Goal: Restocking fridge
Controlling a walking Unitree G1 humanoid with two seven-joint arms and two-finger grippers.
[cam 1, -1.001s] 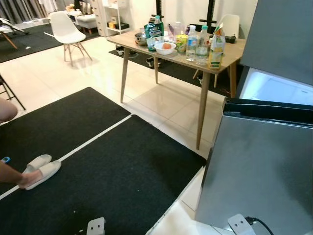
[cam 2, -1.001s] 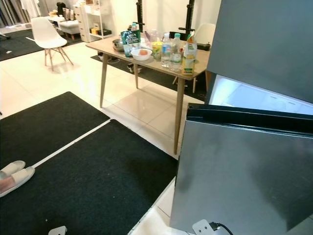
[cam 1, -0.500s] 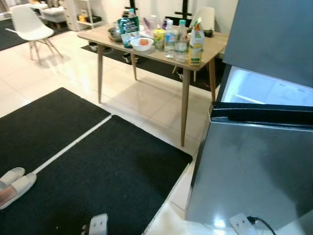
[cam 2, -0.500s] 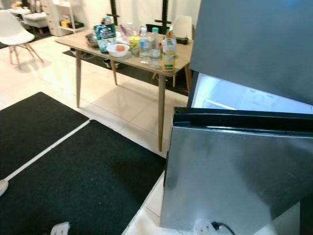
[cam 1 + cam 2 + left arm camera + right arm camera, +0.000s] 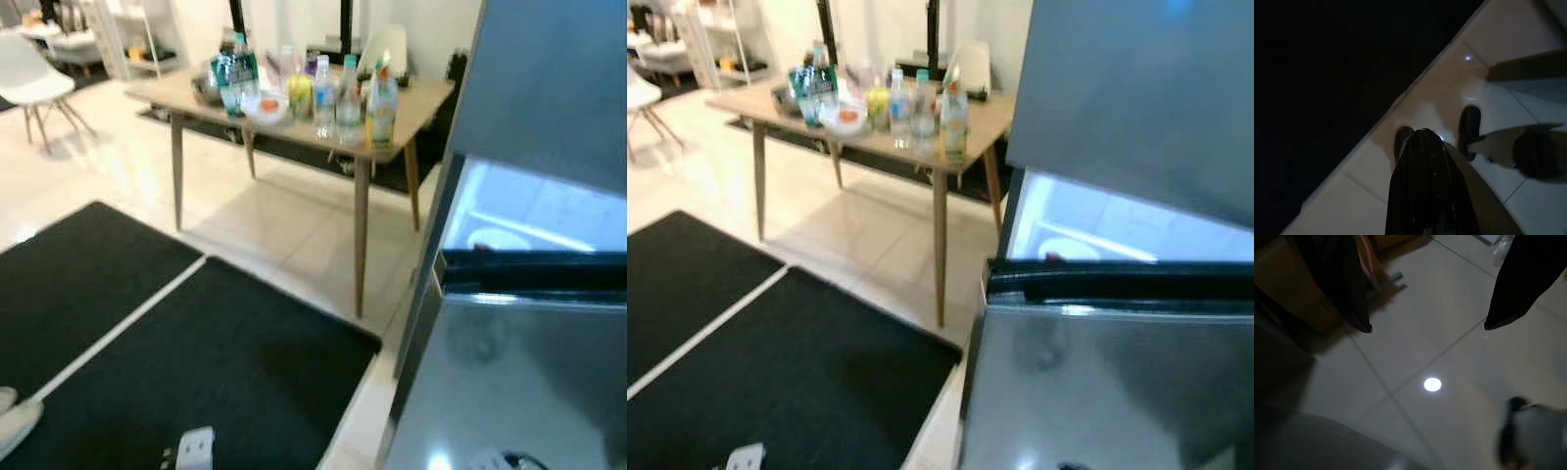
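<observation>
Left hand [image 5: 1432, 134]: I see it hanging idle over the pale floor tiles [image 5: 1508, 29], at the edge of the black mat [image 5: 1327, 73]. Its fingers read as one dark mass, so I cannot tell how far apart they are. It holds nothing that I can see.

Black mats [image 5: 196, 362]: two of them on the floor to my left, with a pale strip between them.

Counter [image 5: 411, 103]: a wooden one on slim legs, ahead and left of the fridge, well apart from both hands.

Groceries: clustered on the counter. I make out a dark green packet [image 5: 227, 73], a white bowl [image 5: 265, 106], clear water bottles [image 5: 348, 93] and a yellow juice carton [image 5: 380, 103]. The picture is blurred, so labels are unreadable.

Fridge [image 5: 1117, 88]: on my right, grey-steel. Its lower door [image 5: 1117, 392] stands swung out toward me, and the lit interior [image 5: 1087, 230] shows behind its top edge, with a white round thing inside.

Right hand [image 5: 1427, 325]: I have it hanging over floor tiles, fingers spread wide, nothing between them. The groceries are far from it.
</observation>
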